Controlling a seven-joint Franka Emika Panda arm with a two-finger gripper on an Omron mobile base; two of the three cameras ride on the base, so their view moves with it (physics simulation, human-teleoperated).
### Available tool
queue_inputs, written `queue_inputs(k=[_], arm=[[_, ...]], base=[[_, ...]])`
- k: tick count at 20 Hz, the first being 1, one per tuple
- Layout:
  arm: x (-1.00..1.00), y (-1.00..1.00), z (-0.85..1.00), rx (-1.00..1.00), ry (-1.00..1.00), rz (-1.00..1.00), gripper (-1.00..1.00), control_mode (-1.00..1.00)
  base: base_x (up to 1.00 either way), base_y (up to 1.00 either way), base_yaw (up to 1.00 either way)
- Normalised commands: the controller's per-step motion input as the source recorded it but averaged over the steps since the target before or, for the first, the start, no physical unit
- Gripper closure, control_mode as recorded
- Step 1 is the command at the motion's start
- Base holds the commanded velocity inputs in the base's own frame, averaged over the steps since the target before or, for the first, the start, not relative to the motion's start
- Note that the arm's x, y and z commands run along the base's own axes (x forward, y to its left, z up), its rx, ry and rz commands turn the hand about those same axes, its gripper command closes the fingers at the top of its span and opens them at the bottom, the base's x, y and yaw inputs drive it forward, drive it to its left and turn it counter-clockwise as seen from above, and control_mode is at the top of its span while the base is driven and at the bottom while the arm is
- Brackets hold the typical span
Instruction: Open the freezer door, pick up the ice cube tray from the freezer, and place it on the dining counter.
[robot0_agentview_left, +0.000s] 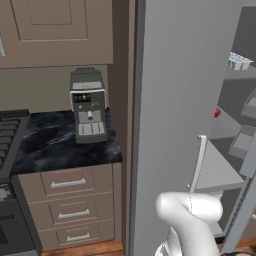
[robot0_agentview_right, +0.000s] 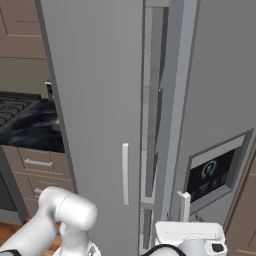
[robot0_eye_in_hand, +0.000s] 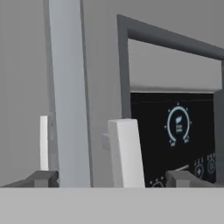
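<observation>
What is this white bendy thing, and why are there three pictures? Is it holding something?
The white bendy thing is a robot arm in a pretend, computer-drawn kitchen. Two cameras ride behind it, one to its left and one to its right, so those pictures show the same place from two sides. The third camera sits on its hand and looks along its gripper, which works like two fingers. Straight ahead is the grey freezer door with a dark screen panel, standing a little ajar. The fingers are spread open on either side of the door's pale handle, so nothing is held. Off to the left, a coffee machine stands on a black marble worktop above brown drawers.
</observation>
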Motion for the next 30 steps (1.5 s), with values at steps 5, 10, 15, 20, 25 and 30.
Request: queue_inputs(k=[5,10,15,20,25,30], arm=[[-0.46,0.01,0.06,0.0,0.0,0.0,-1.0,-1.0],[-0.28,0.19,0.4,0.0,0.03,-0.07,-1.0,-1.0],[-0.17,0.25,0.56,0.0,0.03,-0.1,-1.0,-1.0],[-0.21,0.25,0.59,0.0,0.04,-0.1,-1.0,-1.0],[-0.28,0.27,0.65,0.0,0.06,-0.1,-1.0,-1.0],[-0.38,0.3,0.65,0.0,0.09,-0.09,-1.0,-1.0]], base=[[0.0,0.0,0.0],[0.0,0.0,0.0],[0.0,0.0,0.0],[0.0,0.0,0.0],[0.0,0.0,0.0],[0.0,0.0,0.0]])
